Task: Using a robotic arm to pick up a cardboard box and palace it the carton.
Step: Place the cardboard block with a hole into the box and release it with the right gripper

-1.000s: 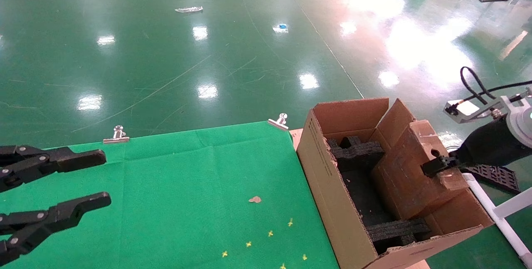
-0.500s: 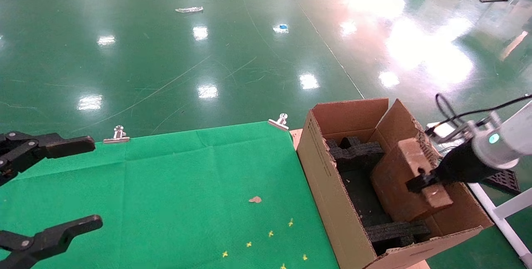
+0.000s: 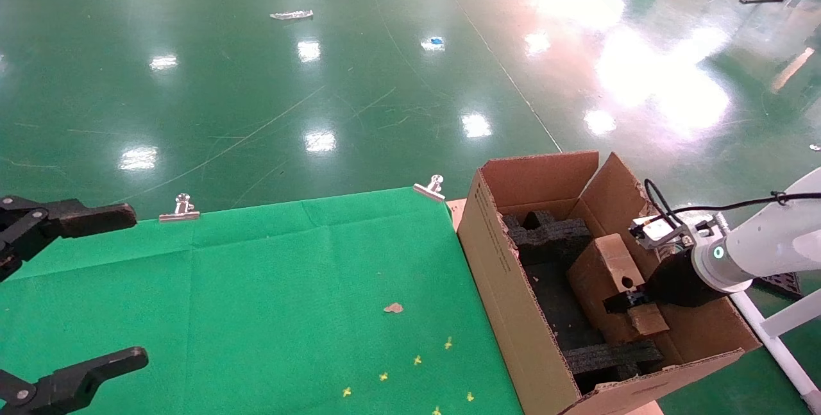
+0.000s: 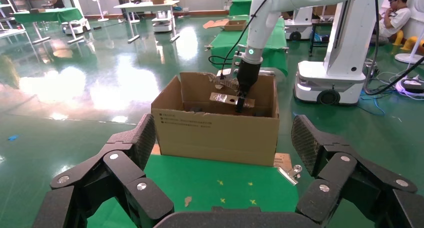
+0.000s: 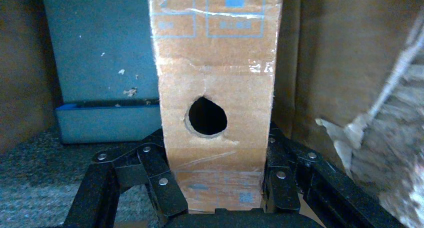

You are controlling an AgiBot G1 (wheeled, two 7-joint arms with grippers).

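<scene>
In the head view the carton (image 3: 513, 274) stands at the right end of the table, its near left corner cut off by the picture's lower edge. It is brown corrugated board with raised flaps, the far right flap torn along its edge. Black foam inserts (image 3: 551, 232) with a rough, notched shape line its floor; much of the floor is hidden by the cardboard box (image 3: 600, 274). This small worn brown box sits tilted inside the carton, a round hole in its narrow face. The right gripper (image 3: 625, 303), on the white-sleeved robotic arm (image 3: 770, 245), is clamped on the box's near right end; its fingertips are hard to make out. A green cloth (image 3: 288, 299) covers the table, held by metal clips (image 3: 181, 208) at the far edge. The left gripper (image 3: 64, 293) shows only as two black fingers at the left edge, spread wide.

From the left wrist, the left gripper (image 4: 222, 153) has textured black pads held wide apart on nothing. Beyond them the carton (image 4: 215, 128) stands with the robotic arm (image 4: 270, 13) reaching down into it.

From the right wrist, the cardboard box (image 5: 217, 88) fills the middle: scuffed board, tape, blue printing, a ragged round hole. The right gripper (image 5: 215, 188) presses its black linkage fingers (image 5: 155, 178) against both sides. The carton's wall (image 5: 340, 63) and torn grey foam lie just beside it.
</scene>
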